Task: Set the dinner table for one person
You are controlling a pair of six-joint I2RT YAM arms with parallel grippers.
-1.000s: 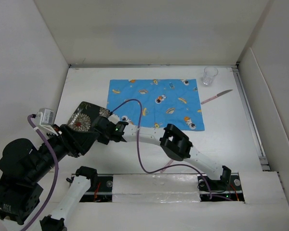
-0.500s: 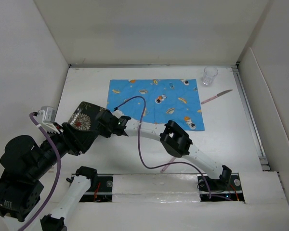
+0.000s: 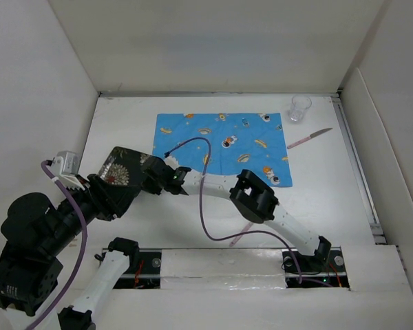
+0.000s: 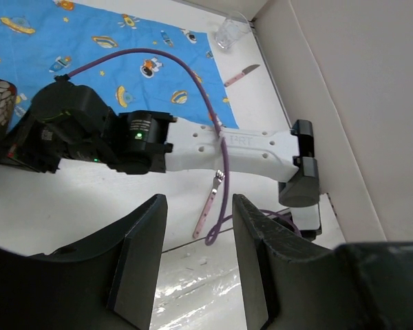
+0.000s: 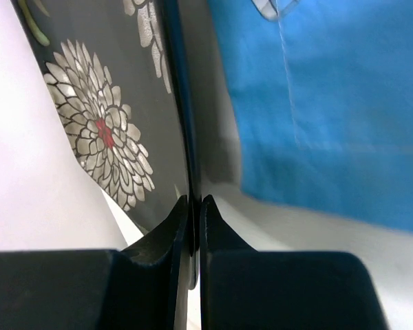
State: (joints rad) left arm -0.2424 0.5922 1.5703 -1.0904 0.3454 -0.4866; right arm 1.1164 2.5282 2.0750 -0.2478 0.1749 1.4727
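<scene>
A dark plate with white flower print sits tilted at the left of the white dinner table, just off the blue placemat. My right gripper is shut on the plate's near right rim; in the right wrist view the fingertips pinch the thin edge of the plate. My left gripper is held part open high above the table, with nothing between its fingers.
A clear glass and a pink-handled knife lie at the far right of the placemat. A pink fork lies near the front edge, partly under the right arm. Its purple cable loops over the table.
The right gripper, already at the plate, moved slightly toward the back and closed its jaws on the rim. The left arm shifted slightly and kept its jaws apart.
</scene>
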